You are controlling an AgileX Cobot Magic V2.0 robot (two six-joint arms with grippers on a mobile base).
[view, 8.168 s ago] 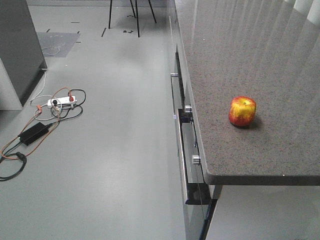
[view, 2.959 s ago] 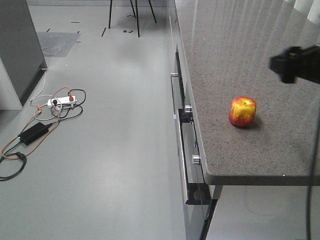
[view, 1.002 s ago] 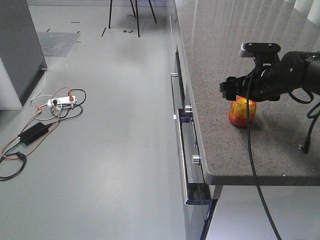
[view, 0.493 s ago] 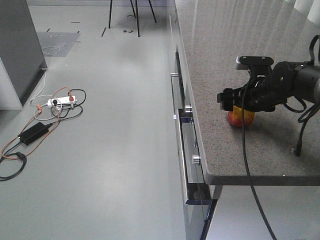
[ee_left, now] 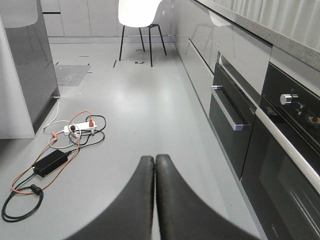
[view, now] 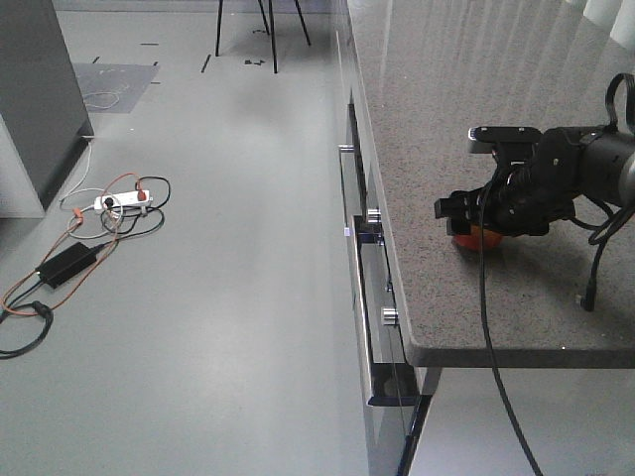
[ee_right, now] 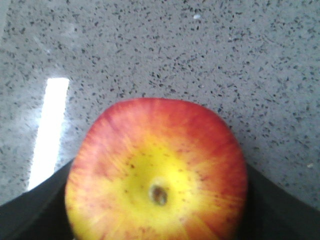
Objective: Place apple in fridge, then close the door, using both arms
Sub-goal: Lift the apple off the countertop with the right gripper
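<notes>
Speckled grey counter top (view: 466, 109) runs down the right of the room, and the apple (ee_right: 157, 175) sits on it near the front edge, above the oven (view: 372, 297). The right gripper (view: 476, 220) is down over the fruit, and the wrist view shows dark fingers (ee_right: 30, 215) on either side of it; whether the pads press the skin yet I cannot tell. The left gripper (ee_left: 155, 159) hangs over the floor with its fingers pressed together, holding nothing. The glossy round skin is the risk: a squeeze landing low or off-centre could squirt the apple out, and it would likely roll off the edge onto the floor near the cables (view: 69, 248)
</notes>
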